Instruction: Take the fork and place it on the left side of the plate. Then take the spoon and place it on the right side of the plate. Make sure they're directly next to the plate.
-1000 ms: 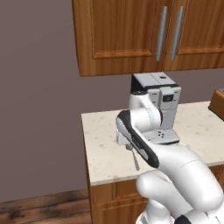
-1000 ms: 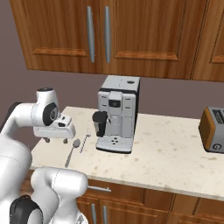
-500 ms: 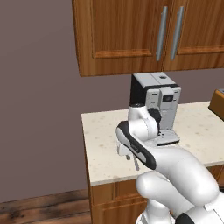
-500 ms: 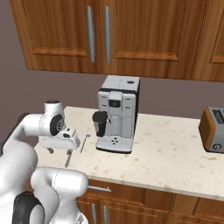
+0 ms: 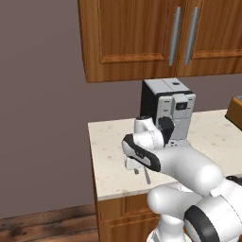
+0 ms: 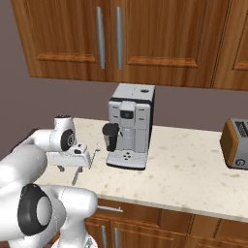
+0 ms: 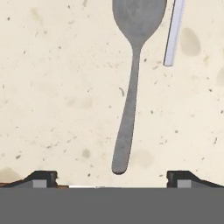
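The grey spoon (image 7: 131, 87) lies flat on the speckled counter, its bowl towards the top of the hand view and its handle end between my fingertips (image 7: 41, 177). My gripper (image 7: 111, 178) is open and hangs low over that handle end, holding nothing. The pale fork (image 7: 174, 33) lies just right of the spoon's bowl, with just its handle in frame. In the right base view the gripper (image 6: 75, 167) hovers near the counter's front left, with the spoon (image 6: 75, 179) under it and the fork (image 6: 97, 147) beyond. From the left base view, the gripper (image 5: 133, 166) sits above the spoon (image 5: 147, 177). The plate is out of view.
A coffee machine (image 6: 130, 126) stands close behind and to the right of the cutlery. A toaster (image 6: 236, 144) sits at the far right of the counter. Wooden wall cabinets (image 6: 116, 38) hang overhead. The counter's front edge (image 6: 145, 203) runs just in front of the spoon.
My hand has lowered a little to just over the spoon's handle. The jaws have stayed open. Spoon and fork have not moved.
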